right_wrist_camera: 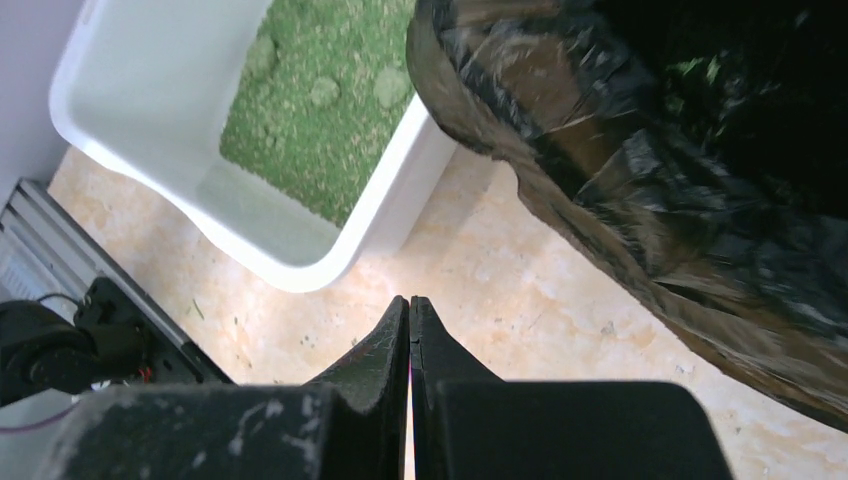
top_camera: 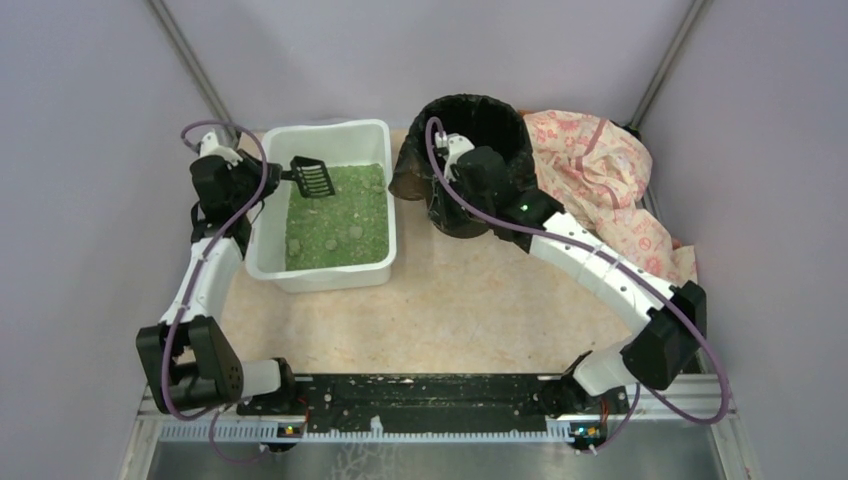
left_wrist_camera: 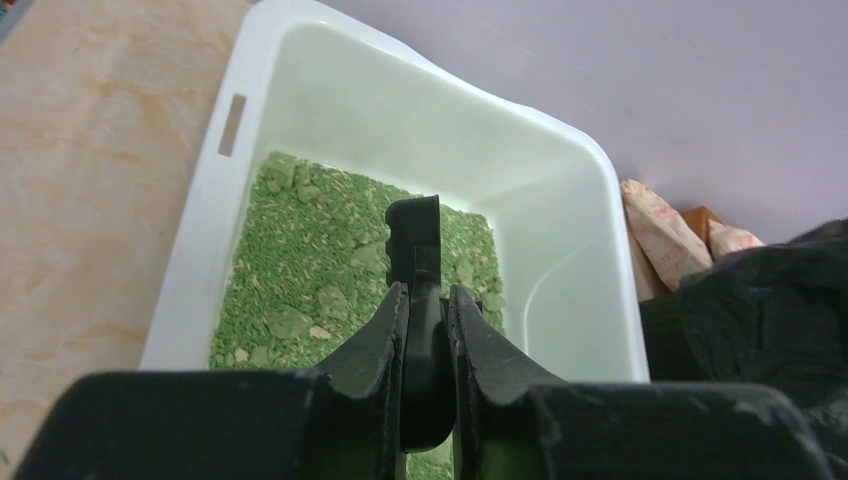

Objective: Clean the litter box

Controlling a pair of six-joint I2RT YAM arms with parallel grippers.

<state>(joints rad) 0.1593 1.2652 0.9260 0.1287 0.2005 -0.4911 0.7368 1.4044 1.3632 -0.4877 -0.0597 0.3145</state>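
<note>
The litter box (top_camera: pixel 325 129) is a white tub at the back left, holding green litter (top_camera: pixel 335 225) with a few clumps. My left gripper (left_wrist_camera: pixel 428 291) is shut on the handle of a black slotted scoop (top_camera: pixel 313 177). The scoop's head (left_wrist_camera: pixel 414 232) hangs just above the litter (left_wrist_camera: pixel 300 270) near the tub's far end (left_wrist_camera: pixel 560 140). My right gripper (right_wrist_camera: pixel 410 300) is shut with nothing in it. It points down at the bare tabletop between the tub (right_wrist_camera: pixel 150 110) and the bin (right_wrist_camera: pixel 640 150).
A round bin lined with a black bag (top_camera: pixel 480 112) stands right of the tub. The right arm's wrist is over its near rim. A pink patterned cloth (top_camera: pixel 600 170) is heaped at the back right. Grey walls close in on both sides.
</note>
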